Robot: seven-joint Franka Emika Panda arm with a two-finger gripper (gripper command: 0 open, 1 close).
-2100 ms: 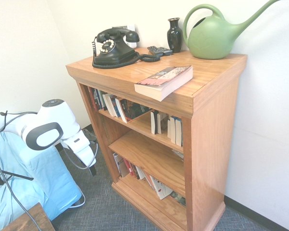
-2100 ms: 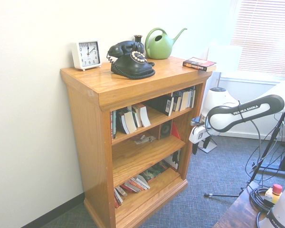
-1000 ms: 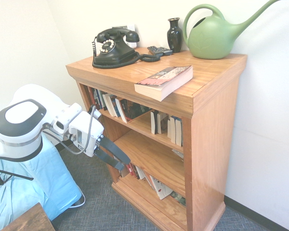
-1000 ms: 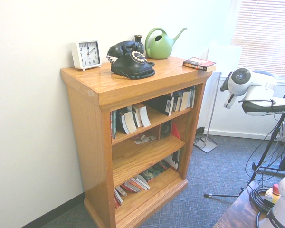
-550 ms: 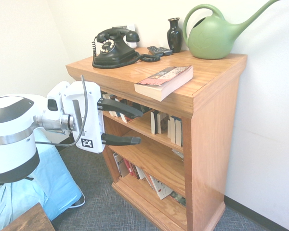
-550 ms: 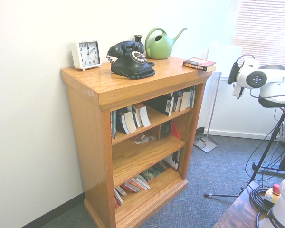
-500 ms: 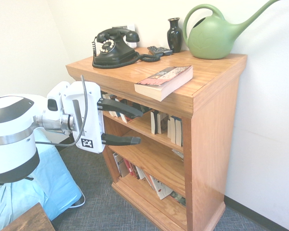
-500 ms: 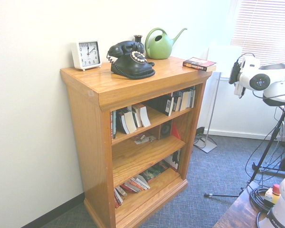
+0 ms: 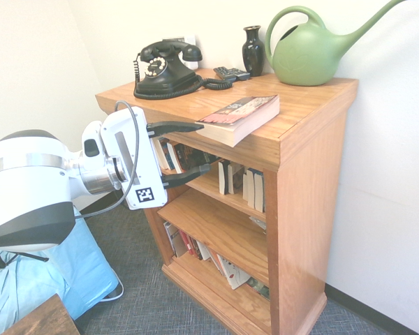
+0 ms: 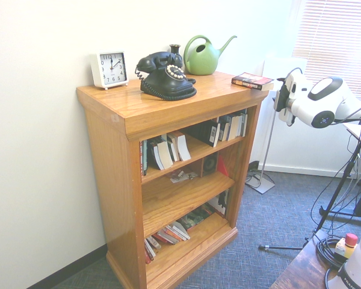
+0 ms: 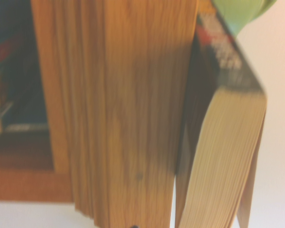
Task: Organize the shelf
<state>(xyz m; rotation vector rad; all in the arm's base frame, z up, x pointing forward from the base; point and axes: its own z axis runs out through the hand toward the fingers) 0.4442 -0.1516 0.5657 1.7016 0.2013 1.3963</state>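
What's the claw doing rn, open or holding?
Claw: open, holding nothing, its fingers apart in front of the bookcase, near the paperback on top.

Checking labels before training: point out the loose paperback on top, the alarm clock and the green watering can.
Paperback point(image 9: 246, 112): first exterior view, upper cover.
Alarm clock point(image 10: 113, 68): second exterior view, dial.
Watering can point(image 9: 307, 59): first exterior view, body.

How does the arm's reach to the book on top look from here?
Probably yes: the open gripper is already close in front of the book, whose end overhangs the shelf's front edge, with nothing visible between them.
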